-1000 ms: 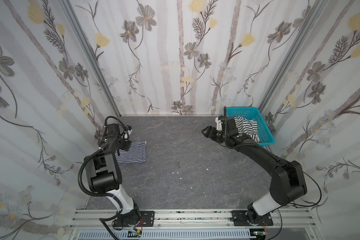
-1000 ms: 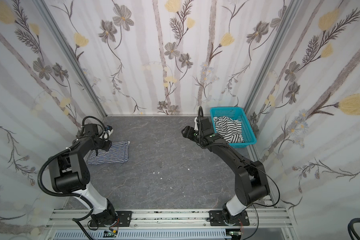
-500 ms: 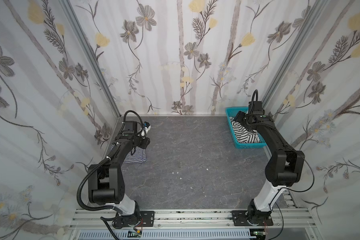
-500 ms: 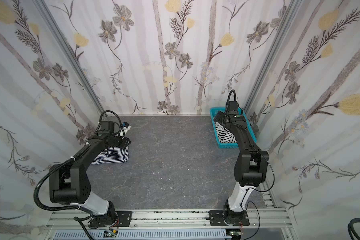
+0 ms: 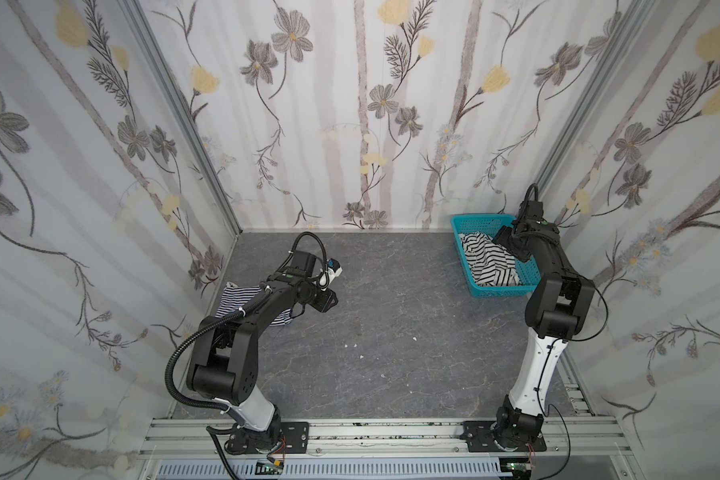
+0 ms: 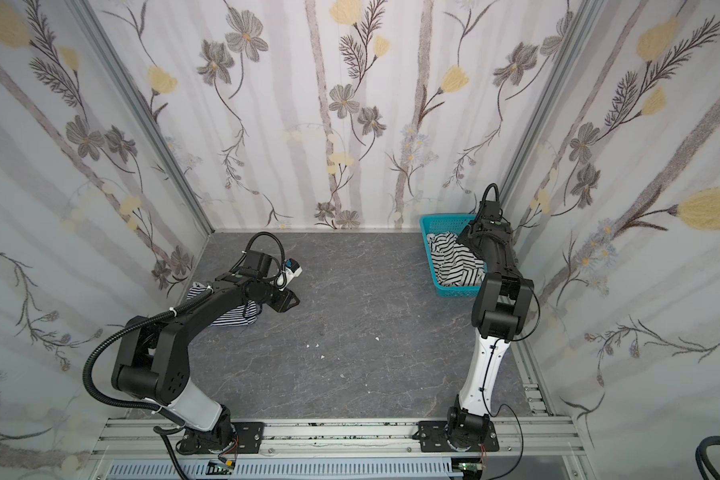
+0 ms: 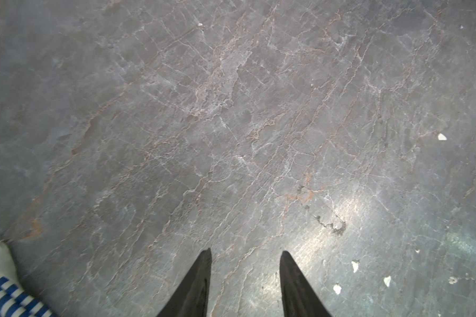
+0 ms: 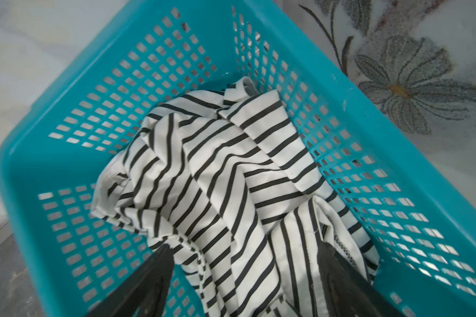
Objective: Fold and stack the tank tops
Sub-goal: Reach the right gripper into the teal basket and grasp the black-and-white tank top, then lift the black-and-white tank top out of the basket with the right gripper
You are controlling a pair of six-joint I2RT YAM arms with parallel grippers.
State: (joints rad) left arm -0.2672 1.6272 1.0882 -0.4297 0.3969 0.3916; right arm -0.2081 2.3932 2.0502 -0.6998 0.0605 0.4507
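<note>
Navy-striped tank top (image 5: 233,297) lay on the grey table (image 5: 391,332) at the left, partly hidden under the left arm. Just beside it, the left gripper (image 7: 245,254) hung over bare table, jaws apart and empty. Farther back on the right, the black-and-white tank top (image 8: 217,170) lay crumpled in the teal basket (image 8: 66,153), with the right gripper (image 8: 242,247) over it, jaws spread wide.

The basket (image 5: 476,223) sits in the far right corner of the table (image 5: 391,332), with one tank top (image 5: 489,262) lying in it; my right gripper (image 8: 243,247) hangs over that top. The other tank top (image 5: 233,298) lies on the table at far left, partly under my left arm (image 5: 267,307), with my left gripper (image 7: 246,251) just right of it.
</note>
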